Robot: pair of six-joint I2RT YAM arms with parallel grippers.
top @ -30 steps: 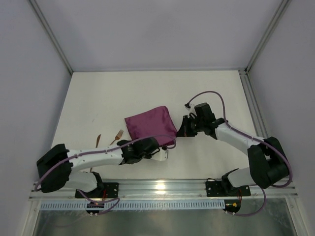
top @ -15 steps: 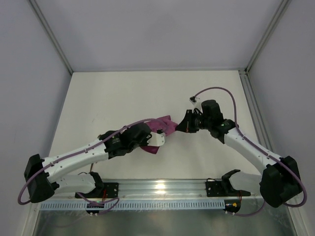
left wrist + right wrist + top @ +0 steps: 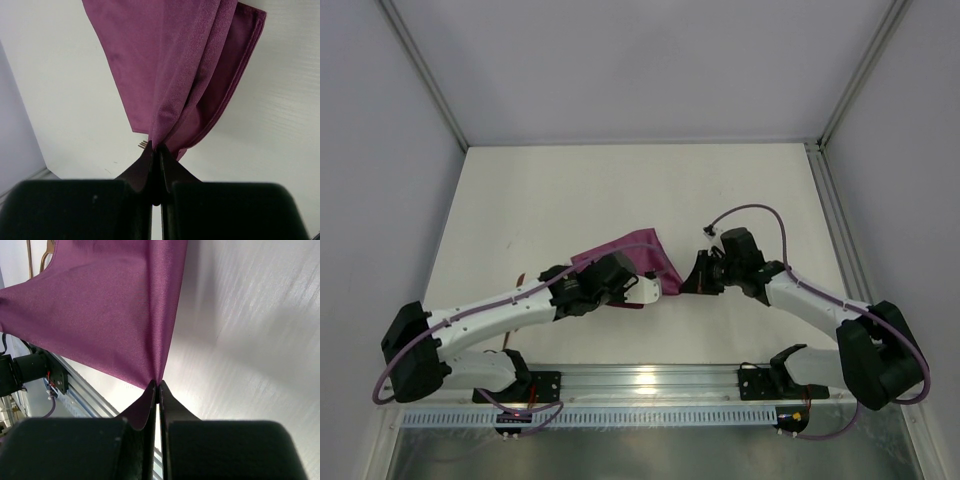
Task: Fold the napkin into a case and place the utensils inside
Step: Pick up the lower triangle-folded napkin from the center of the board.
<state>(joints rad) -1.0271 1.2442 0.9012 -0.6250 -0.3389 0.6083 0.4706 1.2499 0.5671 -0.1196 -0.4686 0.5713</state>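
Fold in progress: the napkin sits mid-counter between the two arms, its near corners pinched and its far part spread toward the back. The left fingers are clamped on a bunched corner of several layers, and the right fingers are closed tight on a single taut corner. To do this step well, the two arms should probably travel together at the same height and pace, so the edge between them stays straight and lands square on the layer below. The cloth should also be carried, not dragged, so it does not shift on the counter or catch the utensils beside it. The left grip looks the trickier one. With gathered layers in it, a slow release straight upward would help keep the stack from sliding apart. The overhead camera alone shows the whole layout: both arms converging from either side and a copper utensil lying near the left arm. It hides the left grip behind the wrist, however. The left wrist camera reveals the stacked hems and, just behind the pinch, the tips of a fork. The right wrist camera shows one smooth sheet pulled tight and a thin copper curve beyond its far edge.
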